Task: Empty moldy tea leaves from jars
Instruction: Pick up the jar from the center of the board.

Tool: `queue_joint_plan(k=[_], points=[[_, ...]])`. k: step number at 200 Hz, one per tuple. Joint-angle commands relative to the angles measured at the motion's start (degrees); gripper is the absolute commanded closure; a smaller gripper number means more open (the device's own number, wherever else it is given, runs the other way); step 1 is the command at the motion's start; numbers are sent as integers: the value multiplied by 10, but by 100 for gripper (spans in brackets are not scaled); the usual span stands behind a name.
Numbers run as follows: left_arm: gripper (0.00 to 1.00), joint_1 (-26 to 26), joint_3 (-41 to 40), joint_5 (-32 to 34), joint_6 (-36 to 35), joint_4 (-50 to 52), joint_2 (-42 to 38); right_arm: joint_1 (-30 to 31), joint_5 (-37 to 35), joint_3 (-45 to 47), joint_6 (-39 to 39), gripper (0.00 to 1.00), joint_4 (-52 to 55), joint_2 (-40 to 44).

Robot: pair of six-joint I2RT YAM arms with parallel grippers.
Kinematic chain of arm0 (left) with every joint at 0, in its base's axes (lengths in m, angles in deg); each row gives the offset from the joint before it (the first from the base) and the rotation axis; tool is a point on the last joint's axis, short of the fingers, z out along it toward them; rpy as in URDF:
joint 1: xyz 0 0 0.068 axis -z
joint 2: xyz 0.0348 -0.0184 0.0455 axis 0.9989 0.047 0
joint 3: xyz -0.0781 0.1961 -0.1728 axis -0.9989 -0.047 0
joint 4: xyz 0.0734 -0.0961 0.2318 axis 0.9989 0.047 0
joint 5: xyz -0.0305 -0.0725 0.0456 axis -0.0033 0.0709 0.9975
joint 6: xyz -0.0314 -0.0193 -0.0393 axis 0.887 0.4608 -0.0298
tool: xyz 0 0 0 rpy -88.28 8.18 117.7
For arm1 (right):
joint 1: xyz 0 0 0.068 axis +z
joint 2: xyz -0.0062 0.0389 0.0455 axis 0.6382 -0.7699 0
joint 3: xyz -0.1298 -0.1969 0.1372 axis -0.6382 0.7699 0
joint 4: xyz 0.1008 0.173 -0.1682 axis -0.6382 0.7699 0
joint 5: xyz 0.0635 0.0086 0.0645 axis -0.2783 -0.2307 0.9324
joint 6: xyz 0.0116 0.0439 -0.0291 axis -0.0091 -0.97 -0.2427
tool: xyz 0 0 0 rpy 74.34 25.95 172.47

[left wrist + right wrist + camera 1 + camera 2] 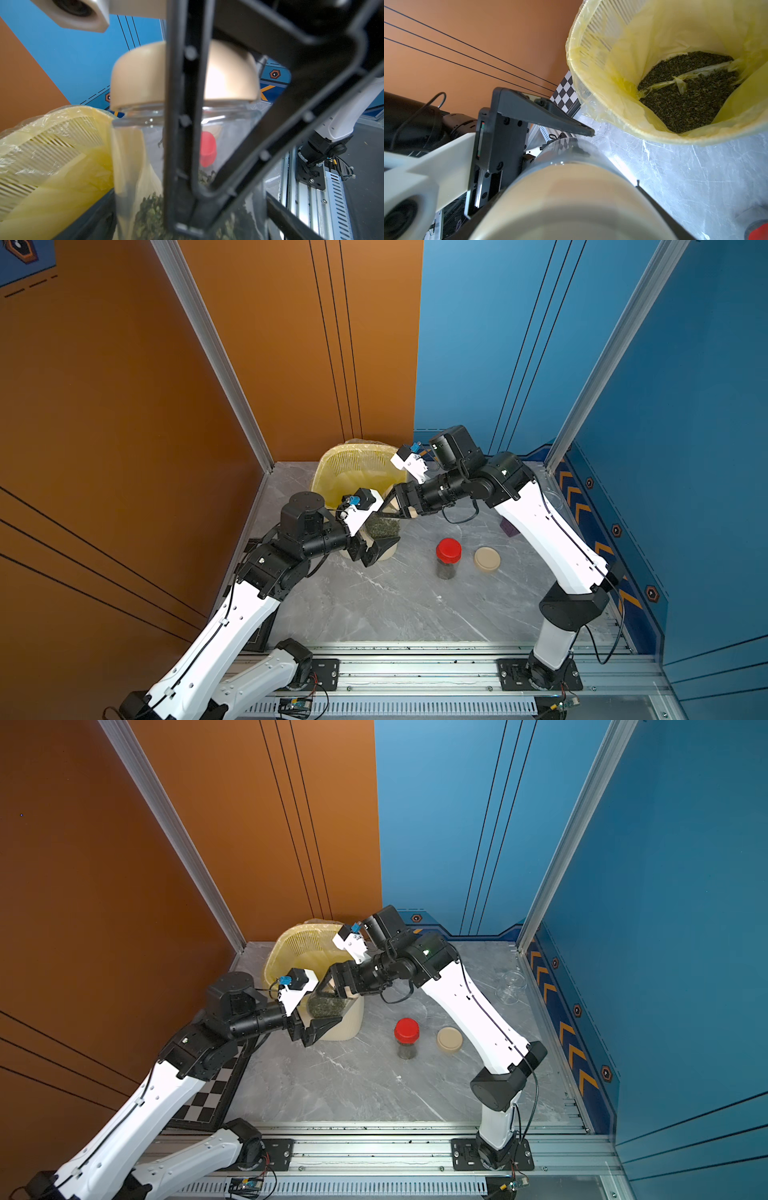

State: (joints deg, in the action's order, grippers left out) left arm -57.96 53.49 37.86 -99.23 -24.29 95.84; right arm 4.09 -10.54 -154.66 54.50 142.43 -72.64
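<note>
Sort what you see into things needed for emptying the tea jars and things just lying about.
For the job: held jar, gripped beige lid, tea leaves, red-lidded jar, lined bin, loose beige lid, empty jar.
Lying about: checkerboard, small purple object.

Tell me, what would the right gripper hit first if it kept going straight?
Most likely the beige lid of the jar in the left gripper; the right gripper straddles that lid.

Grey marbled counter [395, 605], slatted bin [353, 464] at the back, upright red-lidded jar [448, 558], loose beige lid [487, 559] just beside it, clear glass jar [510, 989] near the side wall.
</note>
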Motion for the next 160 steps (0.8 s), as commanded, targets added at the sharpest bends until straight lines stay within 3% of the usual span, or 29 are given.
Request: queue_joint_plan(k=[1, 66, 118, 160], points=[[1, 3, -2, -13, -5, -9, 3, 6, 14, -8, 14, 58, 1, 2], [13, 3, -4, -16, 10, -15, 16, 7, 11, -7, 15, 57, 2, 0], [41, 4, -23, -23, 22, -41, 11, 7, 7, -8, 13, 57, 3, -2], [49, 7, -29, -34, 39, -51, 19, 8, 1, -3, 16, 56, 8, 2]])
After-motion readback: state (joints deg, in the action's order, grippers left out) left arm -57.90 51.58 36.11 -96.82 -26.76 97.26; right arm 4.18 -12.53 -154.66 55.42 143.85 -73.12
